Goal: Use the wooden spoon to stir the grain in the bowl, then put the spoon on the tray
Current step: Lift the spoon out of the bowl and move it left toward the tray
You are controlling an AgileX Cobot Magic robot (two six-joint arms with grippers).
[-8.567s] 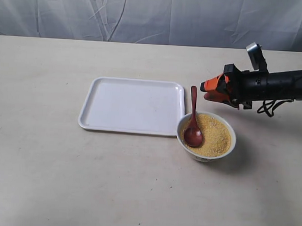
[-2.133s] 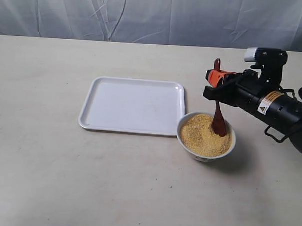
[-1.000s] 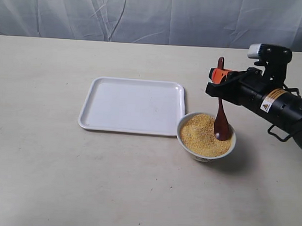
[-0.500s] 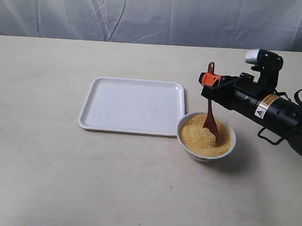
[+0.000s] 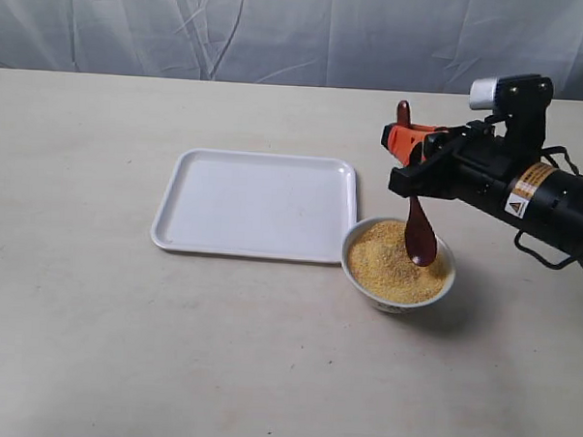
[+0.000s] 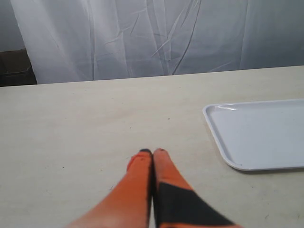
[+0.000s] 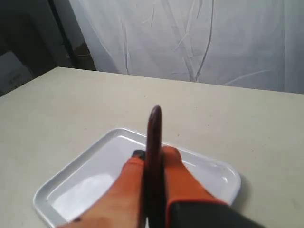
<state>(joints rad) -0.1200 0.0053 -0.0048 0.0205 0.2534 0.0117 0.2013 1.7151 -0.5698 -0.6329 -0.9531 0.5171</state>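
The white bowl (image 5: 397,293) of golden-yellow grain (image 5: 381,263) stands just off the white tray's (image 5: 256,203) near right corner. My right gripper (image 5: 405,143) is shut on the handle of the dark wooden spoon (image 5: 418,232), which hangs nearly upright over the bowl, its head just above the grain. In the right wrist view the spoon (image 7: 153,156) stands pinched in the right gripper (image 7: 153,154), with the tray (image 7: 71,190) behind. The left gripper (image 6: 152,152) is shut on nothing, well above bare table beside the tray (image 6: 256,137); it is outside the exterior view.
A pale table (image 5: 170,349) carries everything, with a white curtain (image 5: 280,29) hanging behind its far edge. The right arm's black body (image 5: 525,190) stretches in from the right above the table.
The right gripper has lifted the spoon, so its head has come up out of the grain and now hangs just over it. Bowl and tray have stayed put.
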